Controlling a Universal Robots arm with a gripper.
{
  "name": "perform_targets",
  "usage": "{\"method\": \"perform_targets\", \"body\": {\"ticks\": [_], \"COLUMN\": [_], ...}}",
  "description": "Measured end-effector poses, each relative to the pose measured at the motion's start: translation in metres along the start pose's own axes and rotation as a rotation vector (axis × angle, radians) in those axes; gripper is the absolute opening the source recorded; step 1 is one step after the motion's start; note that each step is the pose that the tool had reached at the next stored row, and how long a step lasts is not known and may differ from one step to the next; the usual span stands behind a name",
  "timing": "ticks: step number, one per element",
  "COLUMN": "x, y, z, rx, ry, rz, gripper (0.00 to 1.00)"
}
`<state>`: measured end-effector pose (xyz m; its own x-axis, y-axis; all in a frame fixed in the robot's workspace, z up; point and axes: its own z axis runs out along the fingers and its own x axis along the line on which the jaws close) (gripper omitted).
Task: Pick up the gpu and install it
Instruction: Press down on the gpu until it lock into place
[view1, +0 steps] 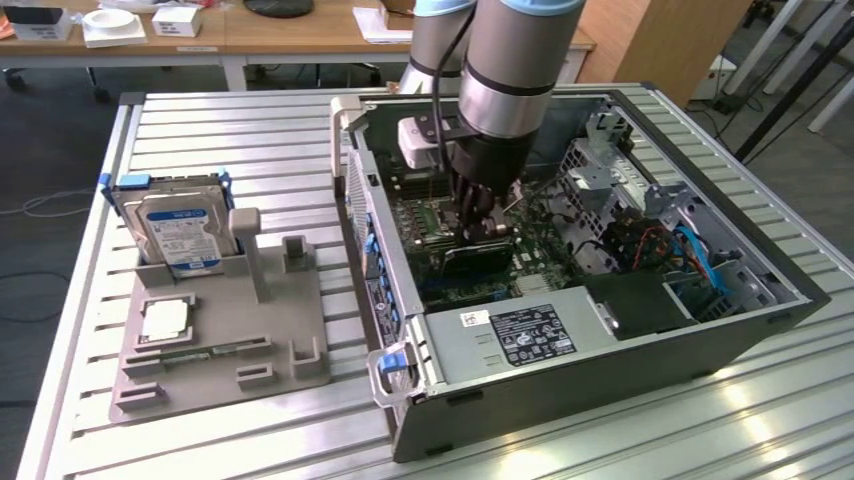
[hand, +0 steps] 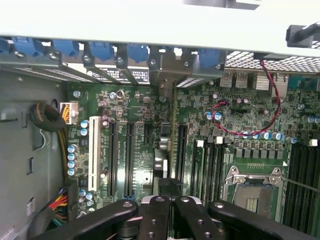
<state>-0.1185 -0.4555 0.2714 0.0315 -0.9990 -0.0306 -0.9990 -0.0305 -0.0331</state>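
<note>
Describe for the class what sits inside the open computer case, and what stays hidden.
Inside the computer case lie a green motherboard, a labelled power supply and red cables. The shut gripper reaches down to the board; what lies under it stays hidden.

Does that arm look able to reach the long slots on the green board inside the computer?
Probably yes. The computer case has its side open, and the gripper is down inside it, shut right over the green board and its slots, with nothing visibly between.
</note>
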Motion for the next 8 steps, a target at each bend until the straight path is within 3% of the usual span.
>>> {"method": "perform_targets", "body": {"ticks": [8], "x": [0.0001], "y": [0.0007], "z": [0.0014], "rx": [0.0001], "ry": [-0.0009], "rz": [0.0], "gripper": [0.1]}}
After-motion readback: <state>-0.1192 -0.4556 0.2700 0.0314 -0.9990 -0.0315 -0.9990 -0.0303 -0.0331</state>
